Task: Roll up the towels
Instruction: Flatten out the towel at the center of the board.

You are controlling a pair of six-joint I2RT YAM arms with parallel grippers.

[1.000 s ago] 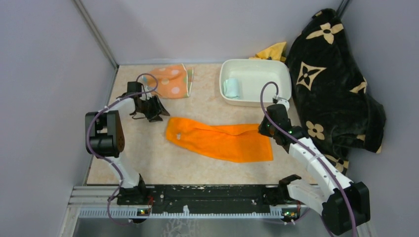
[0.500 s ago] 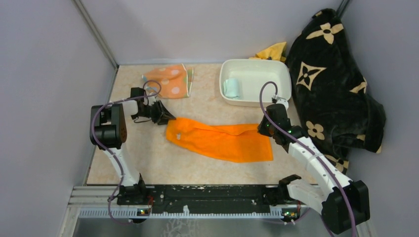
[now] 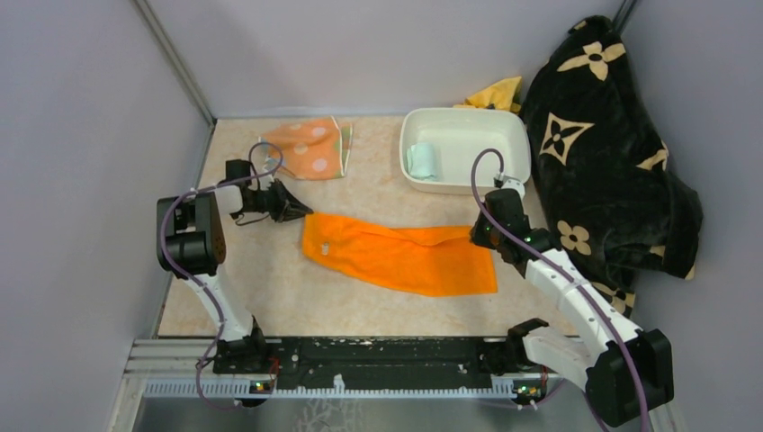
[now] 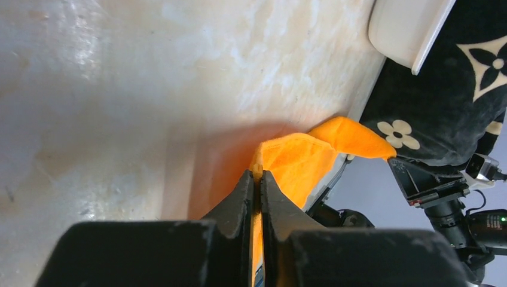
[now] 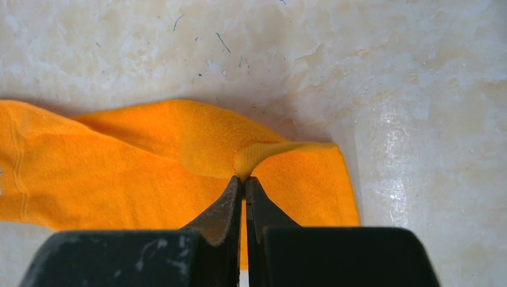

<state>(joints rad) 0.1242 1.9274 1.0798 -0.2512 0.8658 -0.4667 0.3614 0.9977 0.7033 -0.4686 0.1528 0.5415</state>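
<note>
Three towels are here, one orange towel (image 3: 396, 256), one polka-dot towel (image 3: 310, 148) and one mint towel (image 3: 421, 161), plus one white tub (image 3: 477, 148), one black blanket (image 3: 603, 153), one yellow cloth (image 3: 498, 93), and two hands, the left hand (image 4: 257, 173) and the right hand (image 5: 243, 178).

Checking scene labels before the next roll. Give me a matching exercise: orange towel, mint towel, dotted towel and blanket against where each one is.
1. orange towel
2. mint towel
3. dotted towel
4. blanket

A. inside the tub
B. heaped at the right side
C. spread mid-scene, ends pinched by the left tool and right tool
D. lying flat at the back left

Pairs: 1-C, 2-A, 3-D, 4-B
</note>
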